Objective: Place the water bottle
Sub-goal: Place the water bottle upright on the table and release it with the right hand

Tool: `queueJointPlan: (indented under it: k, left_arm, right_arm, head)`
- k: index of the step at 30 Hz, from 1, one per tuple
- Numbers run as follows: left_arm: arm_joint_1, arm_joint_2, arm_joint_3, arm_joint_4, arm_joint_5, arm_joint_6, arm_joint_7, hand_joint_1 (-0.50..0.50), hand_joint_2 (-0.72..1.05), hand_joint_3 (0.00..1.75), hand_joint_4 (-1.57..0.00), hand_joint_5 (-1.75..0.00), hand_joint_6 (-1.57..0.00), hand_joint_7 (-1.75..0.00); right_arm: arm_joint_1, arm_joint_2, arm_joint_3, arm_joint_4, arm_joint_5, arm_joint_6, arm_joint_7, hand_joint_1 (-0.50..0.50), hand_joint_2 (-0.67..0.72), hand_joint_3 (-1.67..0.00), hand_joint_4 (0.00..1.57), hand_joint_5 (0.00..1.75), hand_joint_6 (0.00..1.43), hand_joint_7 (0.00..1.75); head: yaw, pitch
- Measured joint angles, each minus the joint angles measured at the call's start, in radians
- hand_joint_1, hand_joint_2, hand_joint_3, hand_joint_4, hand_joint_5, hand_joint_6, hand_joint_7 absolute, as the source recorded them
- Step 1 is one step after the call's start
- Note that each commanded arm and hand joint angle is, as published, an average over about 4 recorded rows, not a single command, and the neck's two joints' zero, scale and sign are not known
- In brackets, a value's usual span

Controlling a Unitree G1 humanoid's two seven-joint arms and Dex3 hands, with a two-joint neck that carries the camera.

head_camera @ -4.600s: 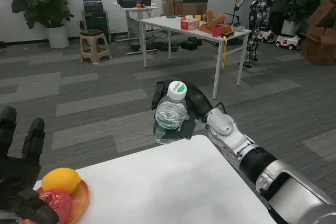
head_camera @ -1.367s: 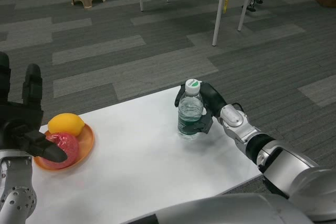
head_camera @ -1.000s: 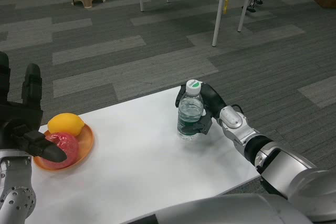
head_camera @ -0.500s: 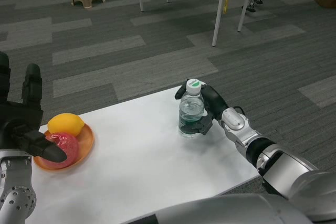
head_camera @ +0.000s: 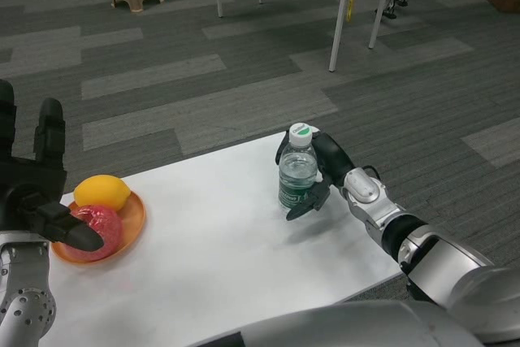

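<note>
While the right hand (head_camera: 318,175) wraps its fingers around one water bottle (head_camera: 297,180) at centre-right of the frame, the bottle stands upright on the white tabletop (head_camera: 211,258), cap up, long axis vertical. At lower left, the left hand (head_camera: 32,193) hovers with fingers spread, holding nothing, beside one orange plate (head_camera: 130,229) carrying two fruits.

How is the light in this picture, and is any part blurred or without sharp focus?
Head view: even, soft room light; the water bottle and right hand throw only a faint shadow on the white table. Bottle, plate and fruit look sharp; the left hand at the picture's edge and the grey body rim below look softer. No strong glare.
</note>
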Motion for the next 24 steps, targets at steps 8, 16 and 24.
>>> queueJointPlan:
  k: [8,16,24]
  left_arm:
    - [0.0,0.0,0.0,0.0,0.0,0.0,0.0,-0.48,-0.72,0.09,0.0,0.0,0.0,0.0]
    - [0.0,0.0,0.001,0.0,0.001,0.0,0.0,-0.48,-0.68,0.04,0.0,0.0,0.0,0.0]
    - [0.0,0.0,0.001,0.0,0.001,0.0,0.0,-0.48,-0.72,0.09,0.0,0.0,0.0,0.0]
  right_arm:
    - [0.007,0.0,-0.003,-0.017,0.0,0.001,0.0,-0.46,0.41,-0.4,0.76,1.28,0.06,0.3]
    - [0.015,0.0,-0.015,-0.073,0.0,0.012,0.024,-0.49,0.41,-0.4,0.16,0.19,0.0,0.02]
    - [0.017,0.0,-0.015,-0.107,0.0,0.019,0.035,-0.46,0.34,-0.4,0.0,0.0,0.0,0.0]
  head:
    - [0.0,0.002]
    - [0.0,0.002]
    - [0.0,0.002]
